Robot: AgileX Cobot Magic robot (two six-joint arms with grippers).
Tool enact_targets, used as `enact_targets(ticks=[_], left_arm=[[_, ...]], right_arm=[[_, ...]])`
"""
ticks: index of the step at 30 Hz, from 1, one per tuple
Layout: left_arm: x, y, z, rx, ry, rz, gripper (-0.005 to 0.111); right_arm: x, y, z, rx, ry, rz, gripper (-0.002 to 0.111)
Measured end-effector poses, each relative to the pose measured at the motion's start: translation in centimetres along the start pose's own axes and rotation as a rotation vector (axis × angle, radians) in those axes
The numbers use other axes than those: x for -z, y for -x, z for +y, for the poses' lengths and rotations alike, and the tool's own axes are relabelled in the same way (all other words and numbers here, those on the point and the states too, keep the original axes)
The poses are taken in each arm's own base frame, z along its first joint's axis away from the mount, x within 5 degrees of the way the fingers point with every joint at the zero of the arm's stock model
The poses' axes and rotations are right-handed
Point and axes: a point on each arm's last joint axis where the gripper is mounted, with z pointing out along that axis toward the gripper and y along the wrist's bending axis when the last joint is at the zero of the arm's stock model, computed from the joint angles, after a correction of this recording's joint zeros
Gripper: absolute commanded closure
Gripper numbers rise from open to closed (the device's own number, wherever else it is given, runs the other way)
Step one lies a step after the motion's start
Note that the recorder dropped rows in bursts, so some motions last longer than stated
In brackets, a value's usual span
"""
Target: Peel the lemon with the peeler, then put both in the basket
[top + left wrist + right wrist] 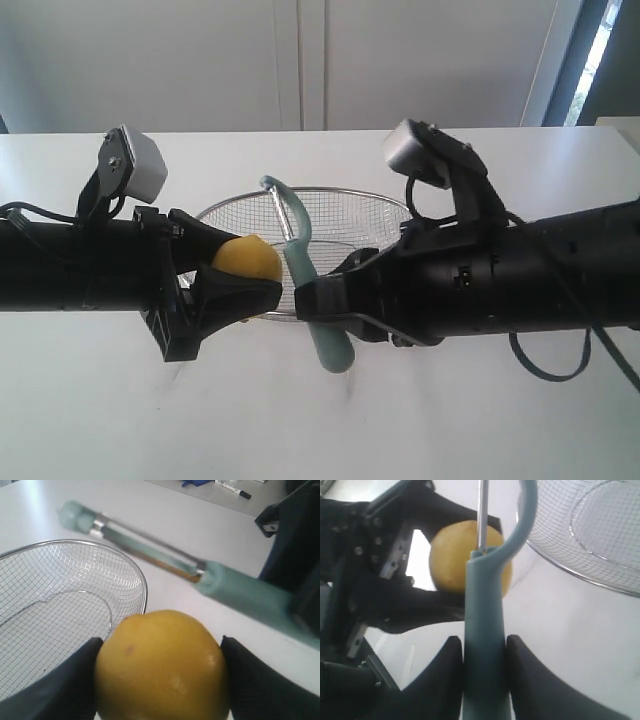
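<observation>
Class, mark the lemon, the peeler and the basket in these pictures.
lemon (pixel 160 665), left wrist view, middle of its yellow skin.
peeler (pixel 484 605), right wrist view, on its teal handle.
basket (pixel 345 215), exterior view, on its wire mesh wall.

Exterior camera looks down frontally; both close wrist cameras share the lemon (pixel 160 665) and basket (pixel 100 580).

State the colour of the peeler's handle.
Pale teal. The peeler's handle shows best in the right wrist view, up close.
</observation>
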Motion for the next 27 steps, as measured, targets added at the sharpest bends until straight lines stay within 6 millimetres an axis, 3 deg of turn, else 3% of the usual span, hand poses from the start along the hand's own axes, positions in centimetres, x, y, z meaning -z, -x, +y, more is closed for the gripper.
enact_targets(ticks=[7,12,17,22,27], left_arm=[[0.0,0.0,0.0,0.0,0.0,0.0,0.107],[0.3,0.2,0.0,-0.012,0.026,0.0,0.107],[1.8,1.4,-0.1,-0.038,0.128,0.023,0.107],[4.1,2.3,-0.8,-0.06,0.214,0.129,0.107],[6.1,2.7,-1.7,-0.027,0.215,0.346,0.107]], right_arm=[[3.3,-0.2,2.1,0.212,0.025,-0.039,0.108],[4.8,-0.2,2.1,0.4,-0.068,-0.058,0.108],[5.2,-0.2,1.7,0.507,-0.138,-0.056,0.108],[5.4,0.3,1.1,0.46,-0.215,-0.096,0.108],[5.9,1.5,0.3,0.383,-0.341,-0.189,0.108]])
